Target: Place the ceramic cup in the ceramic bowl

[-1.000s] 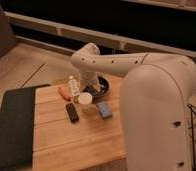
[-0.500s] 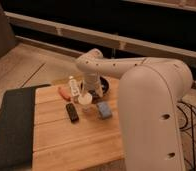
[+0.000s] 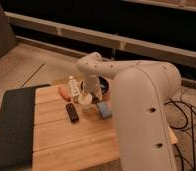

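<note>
Ceramic cup (image 3: pixel 84 103) looks to be standing on the table (image 3: pixel 66 145), just near-left of the ceramic bowl (image 3: pixel 109 88). End effector (image 3: pixel 87 95) hangs directly above the cup, at or on its top. Cannot tell whether it is open, closed or gripping (the wrist blocks the view).

Step in hand, as a judgement: secure the cup and lift it. To do it well:
- get a firm, centred hold
- raise straight up to clear the bowl rim
- shift a short way far-right
- lower the cup upright into the bowl's middle before letting go

Avoid the clear bottle (image 3: pixel 71 83) just to the left and the blue-grey block (image 3: pixel 104 109) near-right.

The white arm (image 3: pixel 141 105) enters from the right foreground. Its elbow bends high over the far table edge and the forearm drops steeply, partly hiding the bowl.
</note>
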